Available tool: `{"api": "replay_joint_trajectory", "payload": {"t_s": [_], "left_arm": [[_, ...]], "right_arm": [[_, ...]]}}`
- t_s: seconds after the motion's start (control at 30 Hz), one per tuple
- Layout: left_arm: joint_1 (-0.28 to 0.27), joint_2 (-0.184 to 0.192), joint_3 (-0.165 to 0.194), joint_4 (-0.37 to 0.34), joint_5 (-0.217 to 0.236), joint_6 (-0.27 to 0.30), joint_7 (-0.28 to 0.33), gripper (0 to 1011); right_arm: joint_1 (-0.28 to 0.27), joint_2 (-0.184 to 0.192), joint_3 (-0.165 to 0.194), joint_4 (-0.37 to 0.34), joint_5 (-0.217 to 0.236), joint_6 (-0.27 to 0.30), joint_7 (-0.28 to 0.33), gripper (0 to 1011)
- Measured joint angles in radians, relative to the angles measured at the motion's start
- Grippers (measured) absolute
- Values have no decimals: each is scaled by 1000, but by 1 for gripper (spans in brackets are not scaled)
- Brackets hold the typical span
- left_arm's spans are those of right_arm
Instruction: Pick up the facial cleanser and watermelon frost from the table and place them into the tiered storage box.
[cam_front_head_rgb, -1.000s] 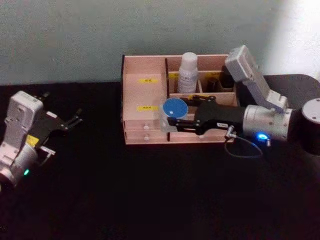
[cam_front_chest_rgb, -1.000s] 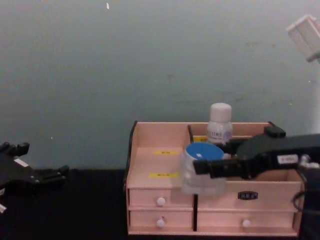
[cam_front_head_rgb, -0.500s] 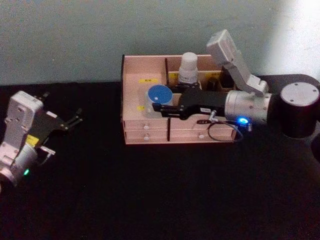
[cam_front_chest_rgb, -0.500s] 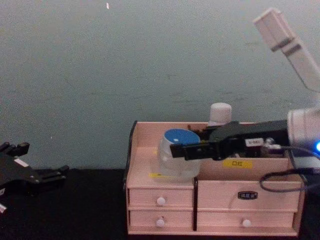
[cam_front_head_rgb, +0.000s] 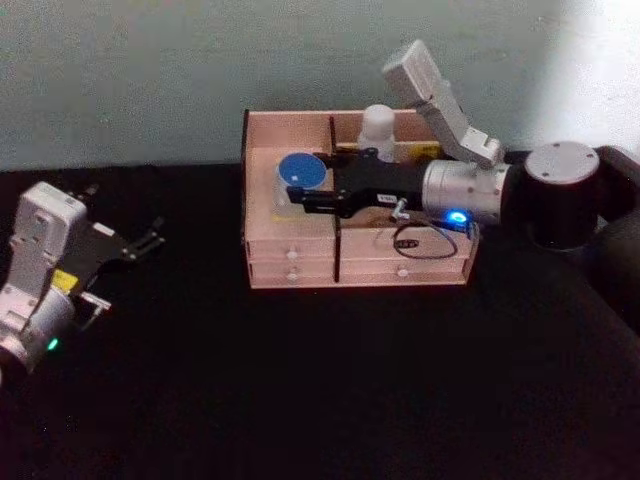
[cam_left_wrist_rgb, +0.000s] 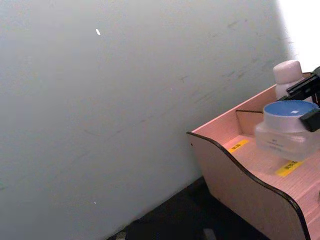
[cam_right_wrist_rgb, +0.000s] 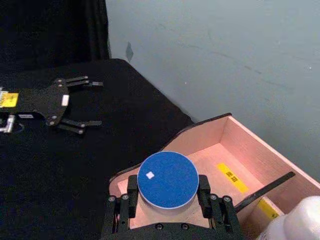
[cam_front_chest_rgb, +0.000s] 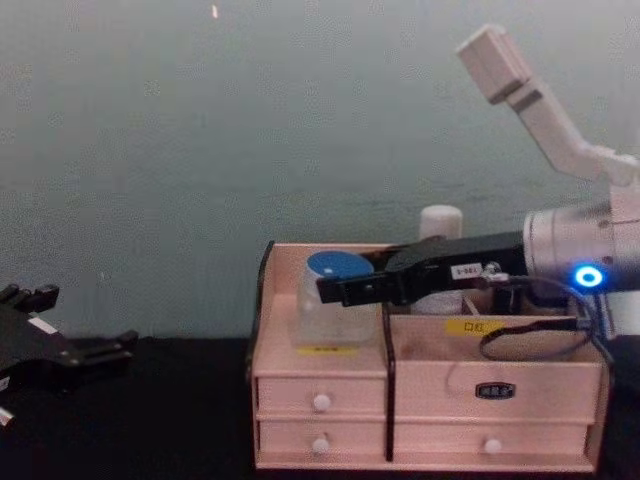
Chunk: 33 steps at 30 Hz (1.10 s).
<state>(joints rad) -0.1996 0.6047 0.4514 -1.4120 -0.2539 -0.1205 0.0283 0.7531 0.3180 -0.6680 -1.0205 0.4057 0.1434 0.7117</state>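
So the watermelon frost (cam_front_head_rgb: 299, 178) is upright, lid up, pinched at its sides between my right gripper's (cam_front_head_rgb: 296, 197) fingers (cam_right_wrist_rgb: 203, 191), one on each side of the blue lid. From the right wrist view it sits dead centre between them, so the hold looks good to me. It hangs over the left compartment of the tiered storage box (cam_front_head_rgb: 290, 268), over the stepped floor with the yellow labels. In the chest view the bottom of the jar looks close to that floor, around the front label, but I can't tell if it's touching or just above.

The bit that matters for the next move: the arm reaches in from the right, across the middle divider, so the jar is at the far-left end of the fingers and the only way out is back to the right. I'd guess what's left is a short drop straight down, then letting go. The risk I see is dragging the jar over when pulling away, or clipping the divider.

The facial cleanser (cam_front_head_rgb: 378, 128) is already standing upright in a back compartment right of that divider, just behind the right arm, so I'd call that half done.

Left gripper (cam_front_head_rgb: 140, 245) is parked well off to the left over the table (cam_front_head_rgb: 300, 400), fingers spread, holding nothing. No way it's the nearer one here, the right arm has this.
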Motion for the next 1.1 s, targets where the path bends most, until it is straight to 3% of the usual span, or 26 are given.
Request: {"api": "replay_joint_trajectory", "payload": {"t_s": [0.6, 1.1], "left_arm": [[0, 0, 0, 0, 0, 0, 0, 1001], [0, 0, 0, 0, 0, 0, 0, 1001]], "right_arm": [[83, -89, 11, 194, -23, -22, 25, 706], [102, -118, 36, 253, -33, -21, 30, 706]]}}
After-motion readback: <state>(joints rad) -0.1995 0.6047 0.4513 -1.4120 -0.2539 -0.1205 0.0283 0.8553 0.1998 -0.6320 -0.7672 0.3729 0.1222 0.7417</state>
